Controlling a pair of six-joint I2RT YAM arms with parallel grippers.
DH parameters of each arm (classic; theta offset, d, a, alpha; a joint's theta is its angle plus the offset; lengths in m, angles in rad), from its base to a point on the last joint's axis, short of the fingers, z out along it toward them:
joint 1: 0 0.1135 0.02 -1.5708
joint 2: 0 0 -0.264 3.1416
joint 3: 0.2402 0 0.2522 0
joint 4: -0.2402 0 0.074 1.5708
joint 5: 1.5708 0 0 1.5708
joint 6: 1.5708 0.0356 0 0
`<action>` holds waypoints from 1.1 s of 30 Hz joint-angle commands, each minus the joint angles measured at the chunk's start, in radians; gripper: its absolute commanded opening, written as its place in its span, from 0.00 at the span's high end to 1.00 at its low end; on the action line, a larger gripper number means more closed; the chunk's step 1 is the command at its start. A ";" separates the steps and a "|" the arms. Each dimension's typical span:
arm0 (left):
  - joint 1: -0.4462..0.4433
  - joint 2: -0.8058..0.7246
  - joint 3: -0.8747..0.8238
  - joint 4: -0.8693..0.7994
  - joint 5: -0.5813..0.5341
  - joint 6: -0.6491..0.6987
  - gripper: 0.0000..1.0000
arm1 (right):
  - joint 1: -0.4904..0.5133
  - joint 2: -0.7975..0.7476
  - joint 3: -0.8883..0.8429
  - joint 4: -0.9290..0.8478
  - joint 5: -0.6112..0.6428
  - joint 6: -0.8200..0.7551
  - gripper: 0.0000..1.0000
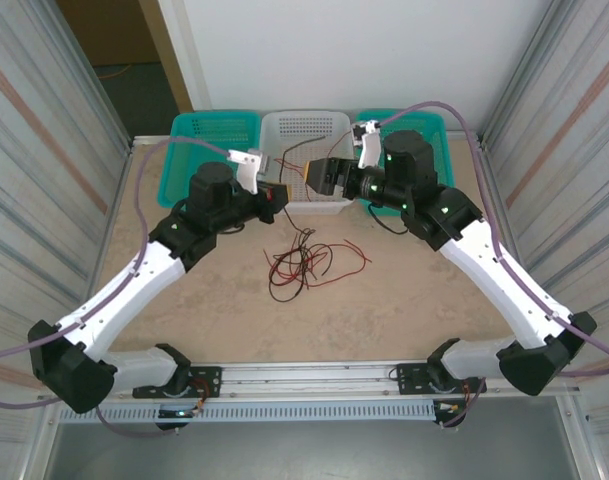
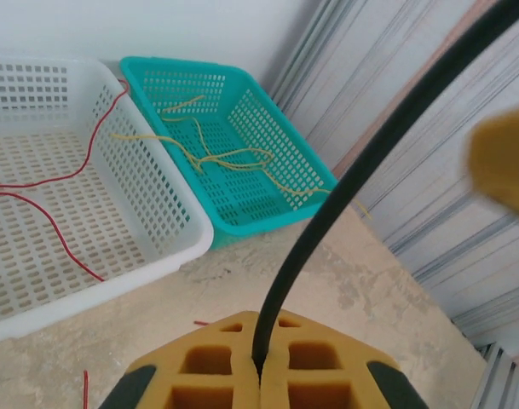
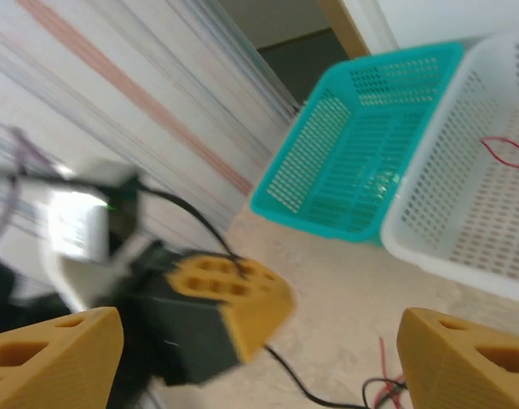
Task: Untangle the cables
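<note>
Black cable [image 2: 336, 204] is pinched between the clenched left jaws and runs up and away from their yellow tips. Red and black cables [image 1: 304, 262] lie in a loose tangle on the worktop [image 1: 214, 300], below both sets of jaws and on their near side. The right jaws are spread wide and grasp nothing, facing the left jaws from close by. Beyond the jaws, thin red cables [image 2: 89, 158] lie inside a white basket [image 2: 157, 217]. Curly yellow cables [image 2: 233, 158] lie in the teal basket [image 2: 285, 141] just beside it.
</note>
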 commanded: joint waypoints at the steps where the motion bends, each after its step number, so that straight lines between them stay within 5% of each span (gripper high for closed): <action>1: 0.014 0.003 0.089 -0.109 -0.022 -0.053 1.00 | -0.001 0.016 -0.070 -0.049 0.057 0.004 0.17; 8: 0.084 -0.008 0.099 -0.054 0.122 -0.241 1.00 | 0.028 0.085 -0.217 0.032 0.023 0.098 0.19; 17: 0.169 -0.029 0.151 -0.076 0.163 -0.317 1.00 | 0.038 0.238 -0.253 0.013 0.031 0.105 0.31; 23: 0.310 -0.054 0.230 -0.224 0.092 -0.324 1.00 | 0.008 0.276 -0.292 -0.017 0.059 0.127 0.28; 28: 0.424 -0.066 0.233 -0.171 0.152 -0.388 1.00 | 0.005 0.330 -0.284 -0.054 0.043 0.123 0.31; 33: 0.495 -0.043 0.268 -0.203 0.096 -0.363 1.00 | 0.006 0.352 -0.282 -0.073 0.051 0.130 0.35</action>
